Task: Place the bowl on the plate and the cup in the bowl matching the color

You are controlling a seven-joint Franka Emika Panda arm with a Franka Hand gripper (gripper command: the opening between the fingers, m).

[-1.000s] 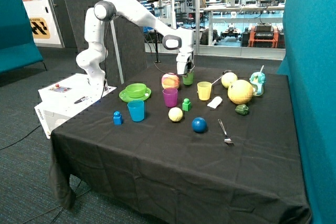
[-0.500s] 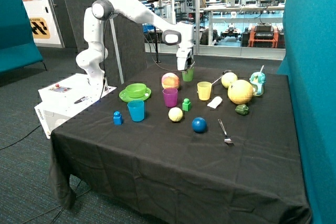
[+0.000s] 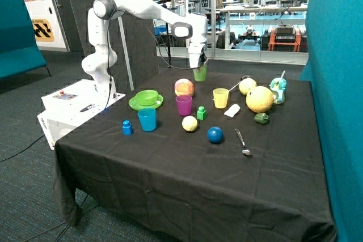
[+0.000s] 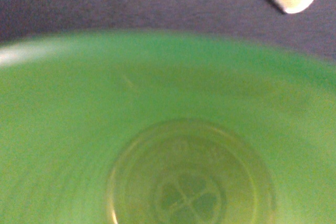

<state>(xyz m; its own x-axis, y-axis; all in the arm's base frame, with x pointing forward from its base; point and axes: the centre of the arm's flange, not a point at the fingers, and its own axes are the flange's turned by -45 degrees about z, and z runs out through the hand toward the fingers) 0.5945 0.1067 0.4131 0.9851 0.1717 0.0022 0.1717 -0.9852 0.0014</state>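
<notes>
The cup (image 3: 199,72), pinched by the tool (image 3: 199,66), has been lifted clear of the surface (image 3: 187,157) since a second ago, so carriage toward the bowl (image 3: 147,97), already seated on the plate (image 3: 136,105), is judged next.

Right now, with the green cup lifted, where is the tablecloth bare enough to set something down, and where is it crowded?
The gripper holds the green cup above the table. The black cloth's front half, below the blue cup, blue ball and fork, is bare. It's crowded between the purple cup, yellow cup and big yellow ball.
</notes>
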